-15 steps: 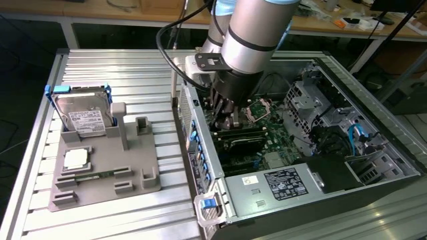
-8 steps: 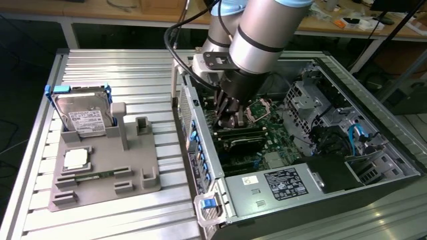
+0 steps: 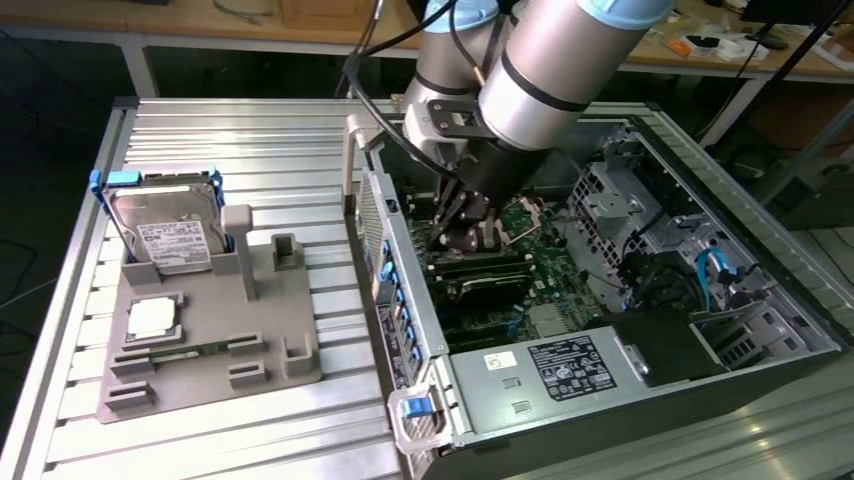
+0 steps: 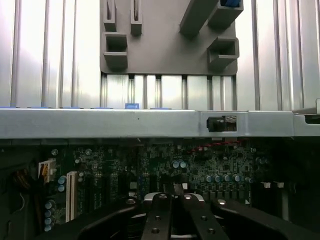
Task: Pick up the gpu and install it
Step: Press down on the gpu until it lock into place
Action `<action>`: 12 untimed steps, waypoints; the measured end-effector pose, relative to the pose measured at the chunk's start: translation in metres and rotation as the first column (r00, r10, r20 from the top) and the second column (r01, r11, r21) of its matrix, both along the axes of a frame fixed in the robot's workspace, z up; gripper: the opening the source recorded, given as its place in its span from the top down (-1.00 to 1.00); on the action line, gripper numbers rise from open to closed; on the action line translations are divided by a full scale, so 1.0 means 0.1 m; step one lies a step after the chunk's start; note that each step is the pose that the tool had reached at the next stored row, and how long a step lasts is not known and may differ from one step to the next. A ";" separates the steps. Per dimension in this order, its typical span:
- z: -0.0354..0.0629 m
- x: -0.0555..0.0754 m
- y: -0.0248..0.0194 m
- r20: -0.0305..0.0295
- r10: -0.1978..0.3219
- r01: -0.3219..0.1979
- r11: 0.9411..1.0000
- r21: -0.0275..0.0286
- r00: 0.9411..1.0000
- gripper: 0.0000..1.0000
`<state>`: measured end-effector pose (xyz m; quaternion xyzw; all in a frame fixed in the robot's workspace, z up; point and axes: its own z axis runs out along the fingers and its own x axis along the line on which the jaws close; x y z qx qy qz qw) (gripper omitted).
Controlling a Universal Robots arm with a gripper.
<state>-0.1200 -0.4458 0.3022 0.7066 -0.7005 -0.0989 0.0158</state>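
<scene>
Near the centre of the exterior view, your gripper (image 3: 470, 235) is down inside the open computer case (image 3: 747, 300), just over the green motherboard (image 3: 534, 250). Its fingers are pressed together. The gpu is not between them. At the left of the frame, the grey holder (image 3: 267, 340) carries the hard drive (image 3: 167, 235).

Bright overhead light, glare on aluminium table (image 3: 240, 130), dim shadowed computer case (image 3: 747, 300) interior, soft focus
</scene>
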 end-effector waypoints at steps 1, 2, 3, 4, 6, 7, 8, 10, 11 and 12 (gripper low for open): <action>-0.001 0.01 -0.001 -0.011 0.000 0.000 1.000 0.000 1.000 0.79; -0.001 0.03 -0.001 -0.027 -0.001 0.001 1.000 0.000 1.000 0.79; -0.002 0.04 -0.001 -0.035 -0.001 0.001 1.000 0.000 0.999 0.79; -0.001 0.05 -0.001 -0.044 -0.002 0.002 1.000 0.000 0.999 0.79; 0.000 0.07 -0.001 -0.059 -0.003 0.003 1.000 -0.001 0.998 0.79; 0.000 0.08 -0.001 -0.066 -0.004 0.004 1.000 -0.002 0.998 0.79; 0.000 0.09 -0.001 -0.074 -0.005 0.004 1.000 -0.003 0.997 0.79; 0.002 0.12 -0.001 -0.087 -0.007 0.006 1.000 -0.006 0.996 0.79; 0.004 0.13 0.000 -0.093 -0.008 0.007 1.000 -0.009 0.996 0.79; 0.007 0.15 0.000 -0.097 -0.009 0.008 1.000 -0.011 0.995 0.79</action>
